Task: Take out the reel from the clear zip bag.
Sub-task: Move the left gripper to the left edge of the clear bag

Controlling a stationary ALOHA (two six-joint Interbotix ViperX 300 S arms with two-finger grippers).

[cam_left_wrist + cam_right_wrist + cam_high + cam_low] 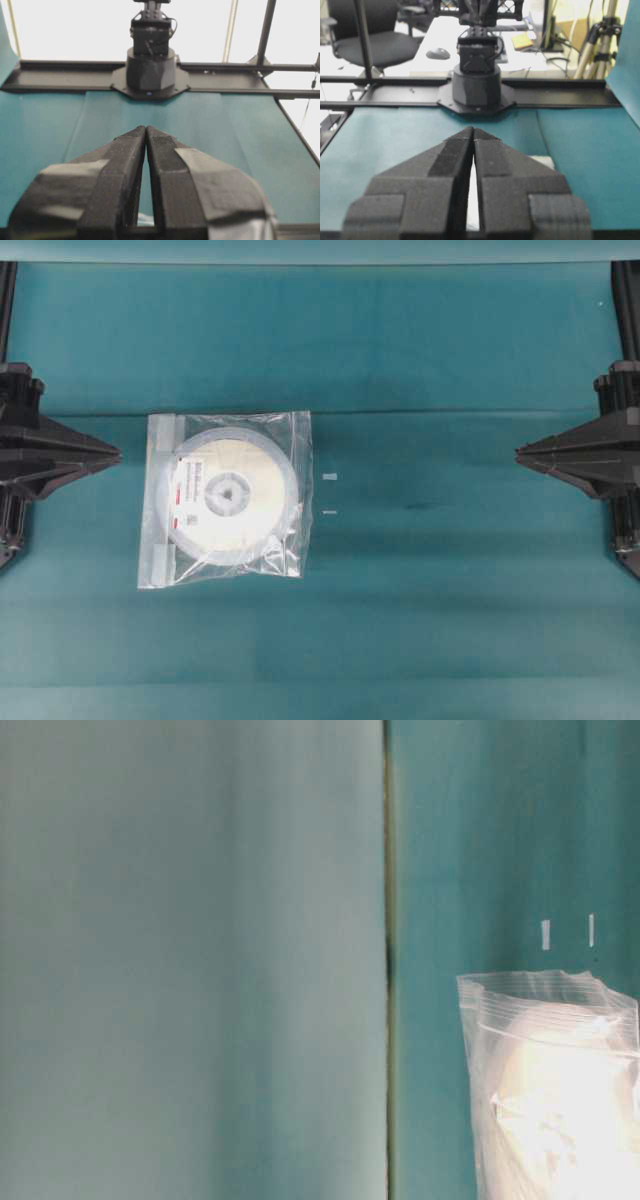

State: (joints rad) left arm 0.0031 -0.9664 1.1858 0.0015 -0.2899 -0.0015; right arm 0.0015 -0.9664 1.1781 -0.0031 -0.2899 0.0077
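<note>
The clear zip bag lies flat on the teal table, left of centre, its whitish zip strip along the left edge. Inside it sits the reel, a cream disc with a grey hub and a white label bearing a small red mark. The table-level view catches the bag at bottom right. My left gripper rests at the left edge, shut and empty, its tips pointing toward the bag. My right gripper sits at the right edge, shut and empty. In the wrist views both pairs of fingertips meet.
Two small white tape marks lie just right of the bag. A fold line in the teal cloth runs across the table. The opposite arm's base stands at the far end of each wrist view.
</note>
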